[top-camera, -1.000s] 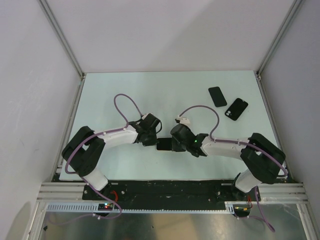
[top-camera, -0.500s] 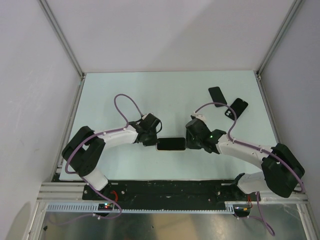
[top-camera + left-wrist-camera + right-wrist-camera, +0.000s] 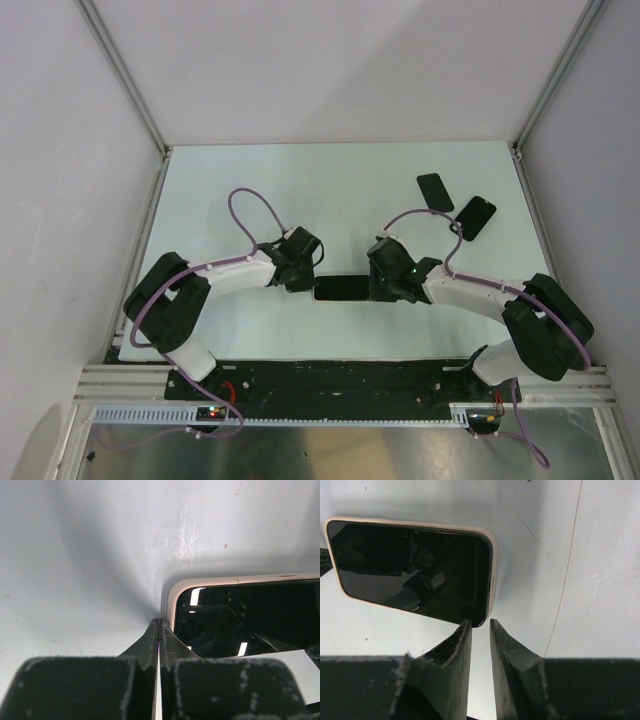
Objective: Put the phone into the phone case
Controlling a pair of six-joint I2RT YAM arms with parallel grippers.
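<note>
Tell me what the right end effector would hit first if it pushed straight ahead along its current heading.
Most likely the phone: its near corner sits directly ahead of the right end effector, though whether they already touch is unclear.

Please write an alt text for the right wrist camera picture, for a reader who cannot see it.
A phone with a dark screen and pale rim lies flat on the light table, in the upper left. The two dark fingers of the right gripper rise from the bottom edge, slightly apart, their tips at the phone's nearest corner.
</note>
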